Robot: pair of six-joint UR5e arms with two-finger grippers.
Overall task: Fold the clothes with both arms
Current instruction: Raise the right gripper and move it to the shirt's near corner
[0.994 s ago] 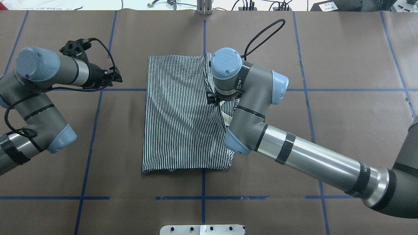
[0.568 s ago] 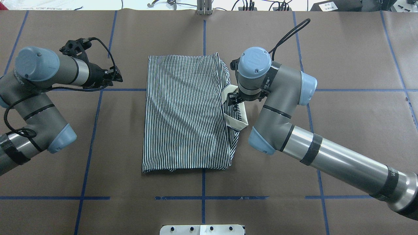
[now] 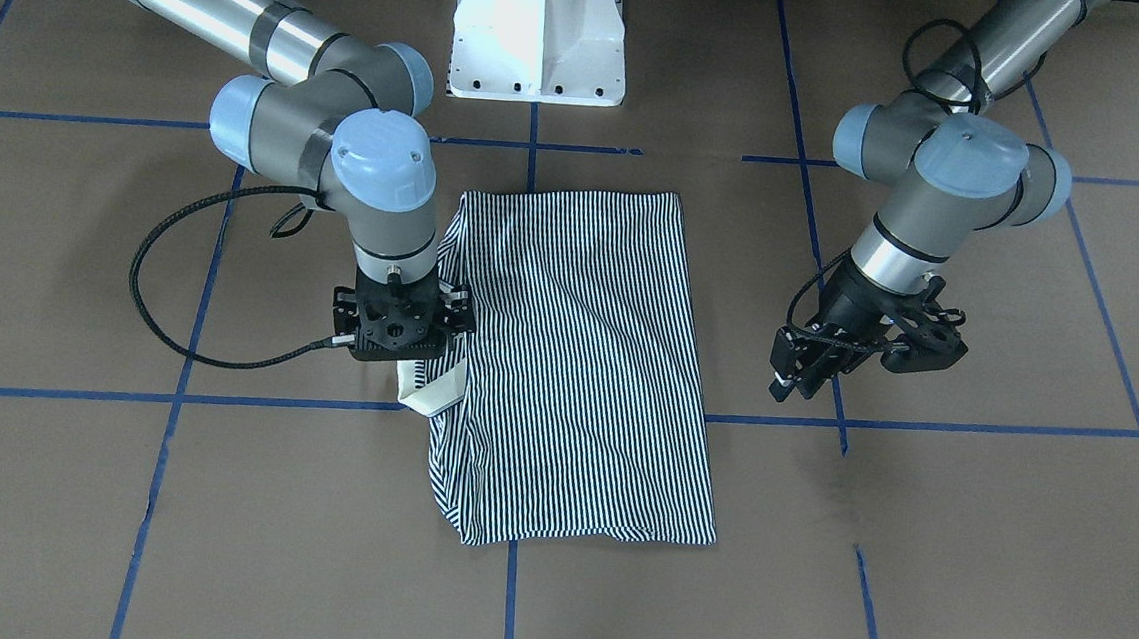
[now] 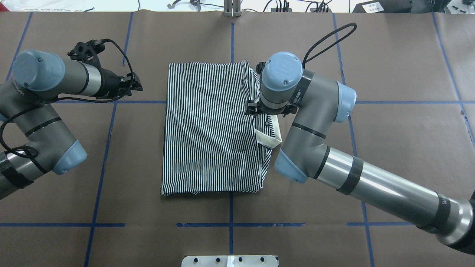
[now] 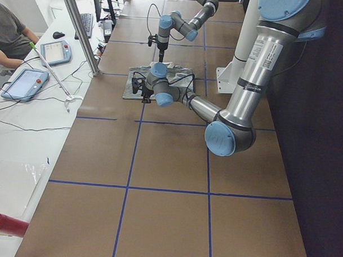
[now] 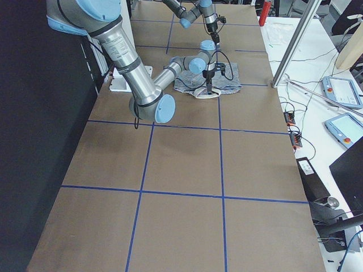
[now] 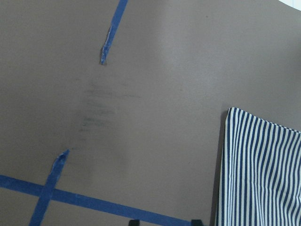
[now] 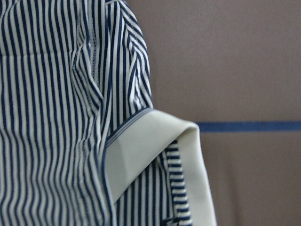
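mostly folded, collar loose

front: the thin-striped navy-and-white polo shirt lies central on the brown table as a soft rectangle, its cream collar poking out beneath the black right gripper (its gap is hidden). overhead: the black left gripper hangs well apart. left wrist: tips parted, empty. i judge a tuck and final fold remain.

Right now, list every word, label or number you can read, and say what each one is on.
No text reads clearly.
Print on the right arm's wrist band: too small to read.
Lettering on the right arm's forearm: cut off, unreadable.
Lettering on the left arm: blurred.
Sticker on the left arm's tube: too small.
White label at the overhead view's top right: too small.
Shirt: no text showing.
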